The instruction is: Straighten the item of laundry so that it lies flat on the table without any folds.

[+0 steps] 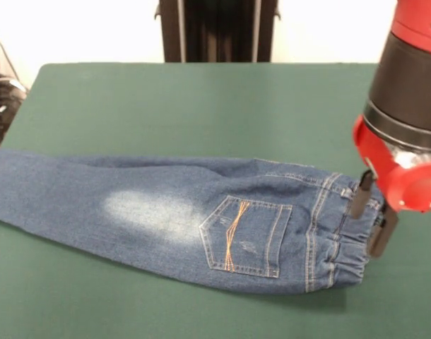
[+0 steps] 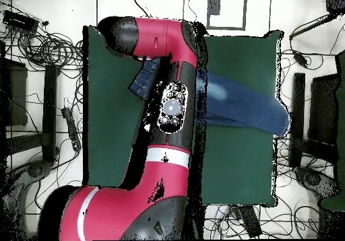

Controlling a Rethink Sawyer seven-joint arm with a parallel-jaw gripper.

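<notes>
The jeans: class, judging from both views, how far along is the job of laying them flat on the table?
Done: the jeans lie stretched lengthwise on the table, back pocket up and smooth. In hand: the gripper is well above the waistband, fingers open; it does not grip the cloth. Left: the jeans look doubled, one leg over the other, so opening them out remains. The leg end reaches the table's edge.

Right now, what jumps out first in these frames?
The jeans lie folded lengthwise across the green table, with a pale faded patch and an orange-stitched back pocket facing up. At the right of the front view, the red and black arm's pincer hovers well above the elastic waistband, its fingers apart.
</notes>
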